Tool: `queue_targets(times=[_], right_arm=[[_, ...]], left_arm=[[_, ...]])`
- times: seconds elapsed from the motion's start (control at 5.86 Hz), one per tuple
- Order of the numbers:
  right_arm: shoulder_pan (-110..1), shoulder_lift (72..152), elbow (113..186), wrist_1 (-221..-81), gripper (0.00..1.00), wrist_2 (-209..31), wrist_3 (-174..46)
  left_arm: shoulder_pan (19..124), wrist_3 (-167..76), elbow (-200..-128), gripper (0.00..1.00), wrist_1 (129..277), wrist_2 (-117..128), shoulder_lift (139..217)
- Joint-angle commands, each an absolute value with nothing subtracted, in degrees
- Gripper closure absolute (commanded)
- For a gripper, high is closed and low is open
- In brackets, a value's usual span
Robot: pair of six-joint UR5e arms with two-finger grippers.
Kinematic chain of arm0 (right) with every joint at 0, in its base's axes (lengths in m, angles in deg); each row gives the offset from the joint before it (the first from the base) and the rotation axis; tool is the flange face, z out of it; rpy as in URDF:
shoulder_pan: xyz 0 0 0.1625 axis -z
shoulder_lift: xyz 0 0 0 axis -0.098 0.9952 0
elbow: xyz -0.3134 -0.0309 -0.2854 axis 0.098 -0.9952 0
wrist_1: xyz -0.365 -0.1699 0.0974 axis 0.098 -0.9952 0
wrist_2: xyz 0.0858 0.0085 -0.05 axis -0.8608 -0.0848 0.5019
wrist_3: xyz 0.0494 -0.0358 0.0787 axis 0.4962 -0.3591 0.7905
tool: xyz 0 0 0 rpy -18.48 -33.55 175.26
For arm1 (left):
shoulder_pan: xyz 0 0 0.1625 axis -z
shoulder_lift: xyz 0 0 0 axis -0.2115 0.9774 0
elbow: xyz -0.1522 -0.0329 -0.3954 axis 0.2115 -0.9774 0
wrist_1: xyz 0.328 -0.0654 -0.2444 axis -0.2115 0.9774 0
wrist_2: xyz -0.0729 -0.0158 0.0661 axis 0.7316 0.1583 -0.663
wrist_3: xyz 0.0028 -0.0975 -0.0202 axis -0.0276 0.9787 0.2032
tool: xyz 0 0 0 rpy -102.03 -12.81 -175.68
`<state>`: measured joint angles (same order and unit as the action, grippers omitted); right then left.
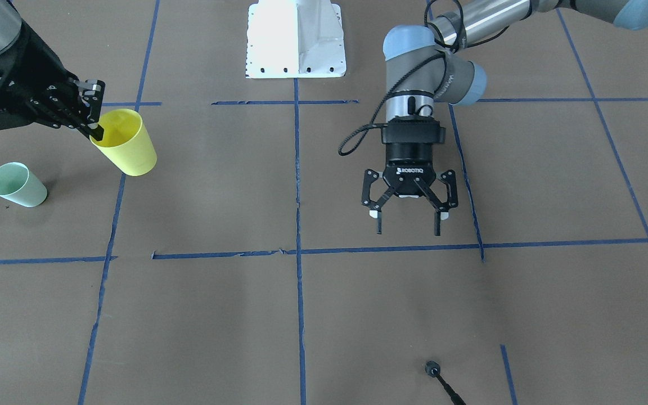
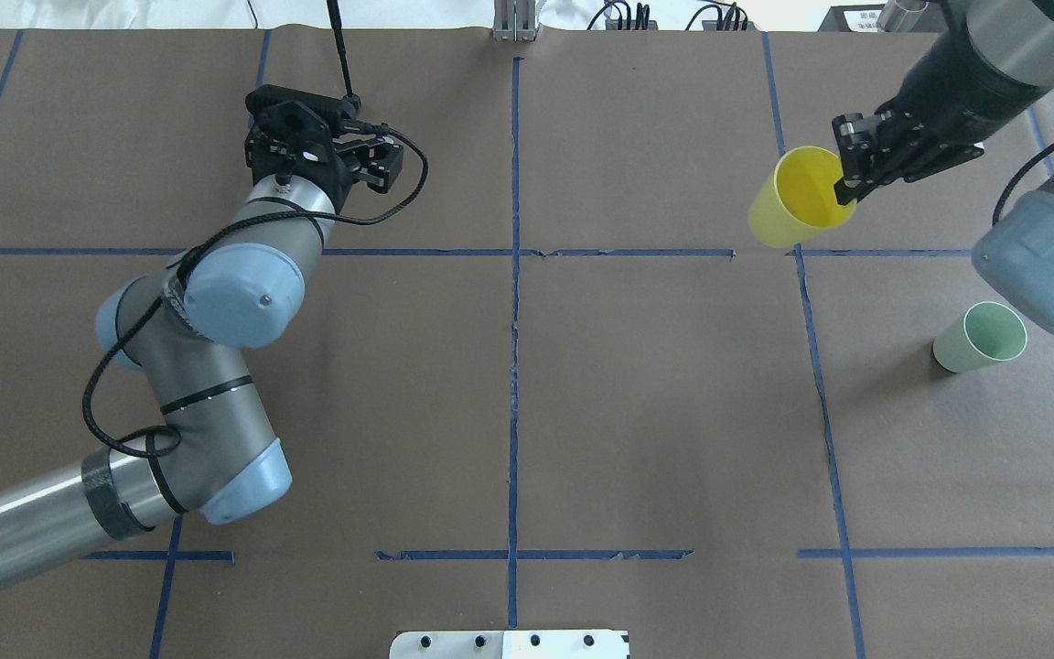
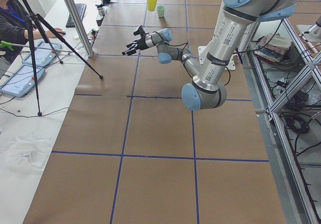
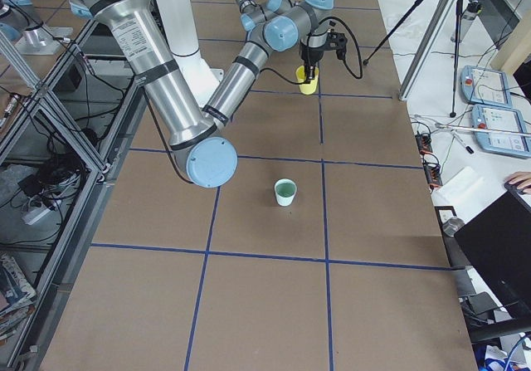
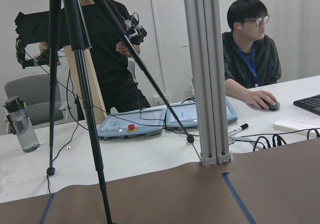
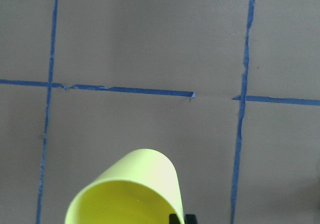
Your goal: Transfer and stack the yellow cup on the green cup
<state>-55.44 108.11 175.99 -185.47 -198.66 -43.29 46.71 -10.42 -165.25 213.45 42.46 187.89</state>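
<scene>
My right gripper [image 1: 94, 128] is shut on the rim of the yellow cup [image 1: 127, 144], one finger inside it and one outside. It holds the cup tilted, and the cup seems lifted off the table. The cup also shows in the overhead view [image 2: 797, 197] and at the bottom of the right wrist view [image 6: 130, 191]. The green cup [image 1: 17, 184] stands upright on the table, a short way from the yellow one, toward the robot in the overhead view [image 2: 980, 337]. My left gripper [image 1: 408, 228] is open and empty above the other half of the table.
The brown table is marked with blue tape lines [image 1: 297, 169]. The robot's white base plate [image 1: 296, 39] sits at the robot's edge. A tripod foot [image 1: 432, 368] rests at the far edge near the left gripper. One operator sits and another stands behind that edge.
</scene>
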Motion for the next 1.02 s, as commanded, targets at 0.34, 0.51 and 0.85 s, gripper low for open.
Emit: queue_targets(times=[0.34, 0.51, 0.85], right_arm=[[-59.59, 119.43, 176.45, -184.65, 1.00, -196.31, -58.31], [-60.29, 121.44, 176.18, -184.65, 1.00, -196.30, -58.24], [-63.00, 123.20, 172.16, -184.65, 1.00, -196.56, -63.82]], left_arm=[[54.75, -2.01, -167.07, 0.00, 198.85, 68.70, 182.33], [54.84, -1.84, -169.17, 0.00, 198.46, 69.06, 182.41], [55.10, -0.35, -169.80, 0.00, 198.28, 72.66, 182.59]])
